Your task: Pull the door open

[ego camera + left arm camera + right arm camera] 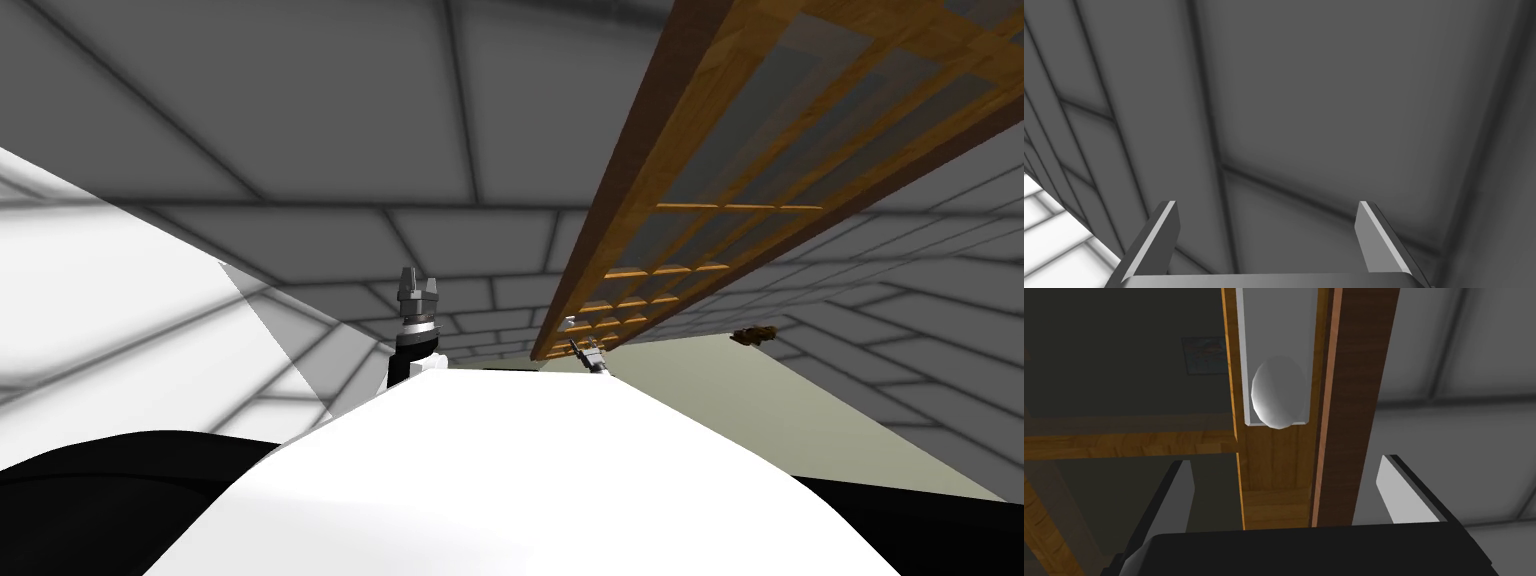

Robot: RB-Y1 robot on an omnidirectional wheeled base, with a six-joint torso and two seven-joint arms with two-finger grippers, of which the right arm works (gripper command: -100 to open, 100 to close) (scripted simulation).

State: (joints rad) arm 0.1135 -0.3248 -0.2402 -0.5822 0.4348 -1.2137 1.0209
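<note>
A wooden door (790,130) with a grid of glass panes runs from the upper right down to the middle of the head view. Its pale round knob (1279,392) sits on a light plate on the door's stile (1276,478), beside the dark brown frame (1354,403). My right gripper (1286,488) is open a short way off the knob, its fingers (1399,490) standing either side of the stile; it shows small at the door's edge (590,352). My left gripper (419,290) is raised left of the door, open, with nothing between its fingers (1374,240).
Grey panelled walls (330,120) surround the door. A bright white wall (110,300) lies to the left. Pale olive floor (740,400) spreads at the right, with a small brown object (754,335) on it. Black areas sit at both lower corners.
</note>
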